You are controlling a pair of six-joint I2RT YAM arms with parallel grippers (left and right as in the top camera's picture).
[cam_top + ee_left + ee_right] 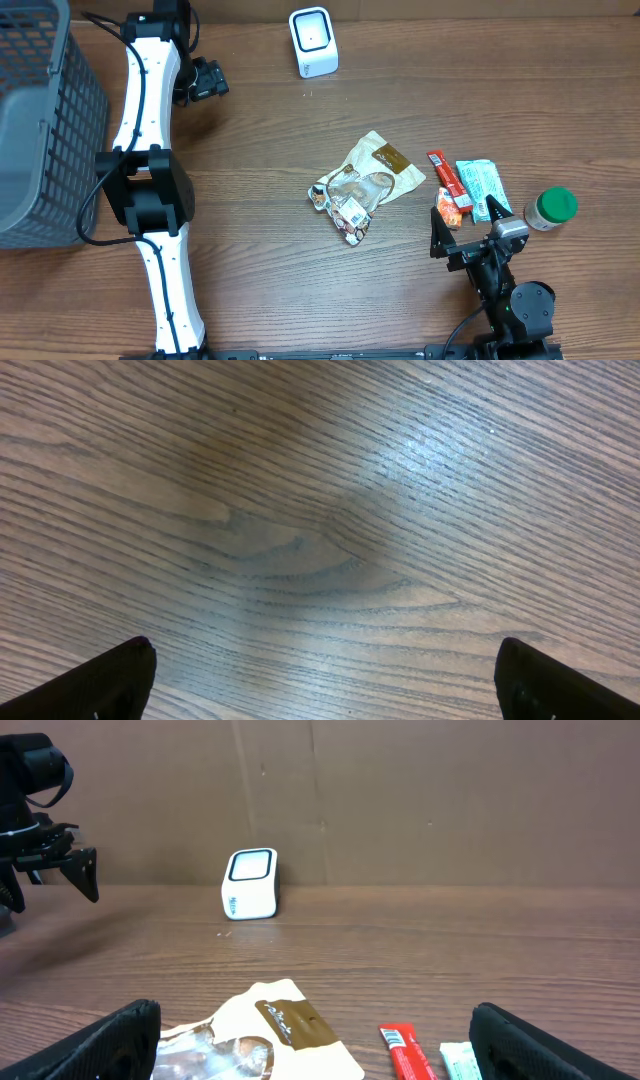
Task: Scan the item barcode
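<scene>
One crinkled snack pouch [365,185] mid-table, left of and beyond right gripper [466,235], whose jaws stand wide apart, holding nothing. White scanner [313,42] far side. Red bar [445,172], teal packet [480,185], green-lidded jar [550,208] crowd right gripper. Left gripper [205,80] spread over bare wood, far left by grey basket [40,120].

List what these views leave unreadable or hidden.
- Overhead: barcodes on the pouch and red bar too small; basket cut by the left edge; jar label hidden under its green lid.
- Right wrist: pouch, red bar and teal bar cut by the bottom edge.
- Left wrist: only bare table, no items.
</scene>
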